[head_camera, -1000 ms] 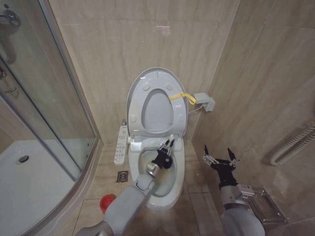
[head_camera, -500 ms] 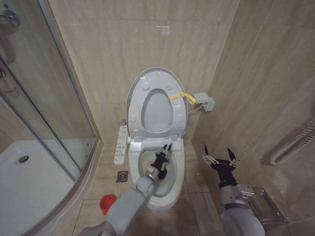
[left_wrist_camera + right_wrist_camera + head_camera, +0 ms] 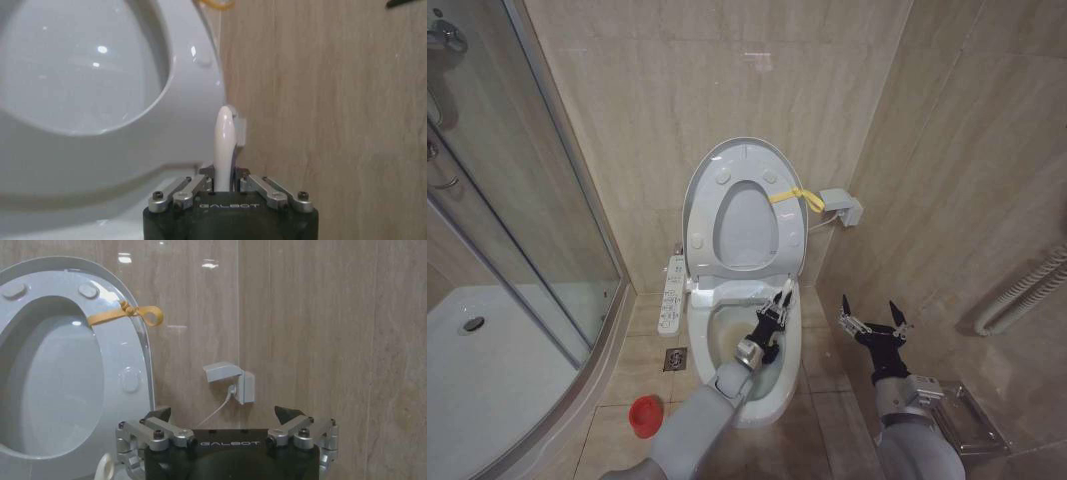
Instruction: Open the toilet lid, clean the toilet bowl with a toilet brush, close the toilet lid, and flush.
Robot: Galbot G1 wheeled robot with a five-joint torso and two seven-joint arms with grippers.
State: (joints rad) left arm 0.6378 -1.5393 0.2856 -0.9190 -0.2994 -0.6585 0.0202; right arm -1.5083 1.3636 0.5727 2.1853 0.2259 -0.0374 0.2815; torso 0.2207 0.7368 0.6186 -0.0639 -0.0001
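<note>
The glossy white plastic oval toilet lid (image 3: 745, 205) stands open at frame centre. Scrubbing is in hand: the left pincer (image 3: 772, 322) grips the thin white-handled toilet brush (image 3: 224, 145) over the stained white ceramic toilet bowl (image 3: 785, 385). Lower right, the right pincer (image 3: 873, 322) hangs wide. Next, I judge, comes another sweep of the brush.

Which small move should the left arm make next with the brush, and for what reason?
Probably another short sweep along the inner wall. The left tool is shut on the toilet brush over the toilet bowl, which shows brownish stains inside. The toilet lid stands open, and the right tool waits open beside the bowl.
</note>
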